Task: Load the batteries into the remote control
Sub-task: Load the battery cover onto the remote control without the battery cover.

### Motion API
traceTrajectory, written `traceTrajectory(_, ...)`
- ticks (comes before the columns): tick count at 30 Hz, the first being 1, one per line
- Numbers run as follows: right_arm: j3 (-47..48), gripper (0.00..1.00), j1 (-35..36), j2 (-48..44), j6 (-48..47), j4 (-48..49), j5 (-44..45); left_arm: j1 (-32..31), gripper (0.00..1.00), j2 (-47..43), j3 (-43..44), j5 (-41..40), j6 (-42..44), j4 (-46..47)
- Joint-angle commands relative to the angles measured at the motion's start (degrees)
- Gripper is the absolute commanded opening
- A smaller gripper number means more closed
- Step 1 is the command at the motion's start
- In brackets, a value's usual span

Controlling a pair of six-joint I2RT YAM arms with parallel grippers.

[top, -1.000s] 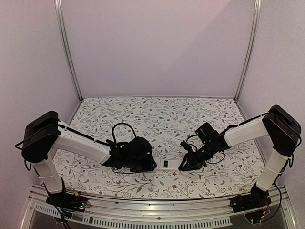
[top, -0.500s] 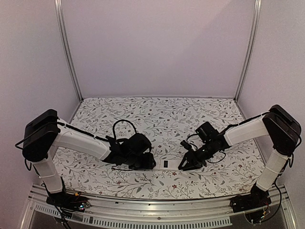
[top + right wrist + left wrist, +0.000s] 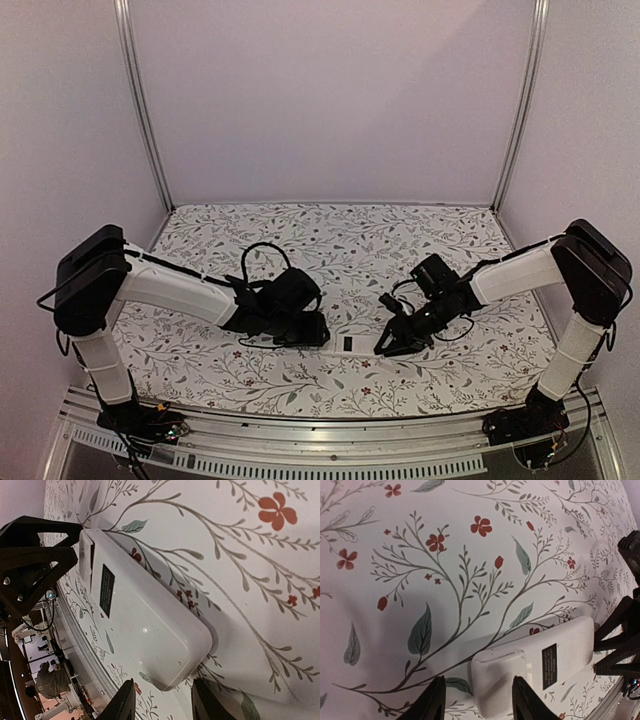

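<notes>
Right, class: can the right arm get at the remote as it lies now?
Probably yes. The remote lies flat, back up, with its near end just ahead of the open right gripper and nothing between them. The left gripper is at the far end only.

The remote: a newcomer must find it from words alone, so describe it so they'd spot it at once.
On the floral table, look near the front edge, about halfway along it. There, between the left gripper and right gripper, lies the remote: a plain white slab with a small dark rectangle on top, unlike the black grippers flanking it.
</notes>
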Motion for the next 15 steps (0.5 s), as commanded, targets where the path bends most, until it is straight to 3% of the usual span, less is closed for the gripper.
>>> traceTrajectory(1,1.2,0.38,-0.6,-0.5,-0.5,-1.6,2.1,0.6,0.45,1.8,1.0,1.1,1.1,-1.0)
traceTrajectory(15,3.1,0.28,-0.7,-10.8,1.6,-4.0,5.9,-1.1,0.34,3.6,-1.9,2.8,1.5,-2.2)
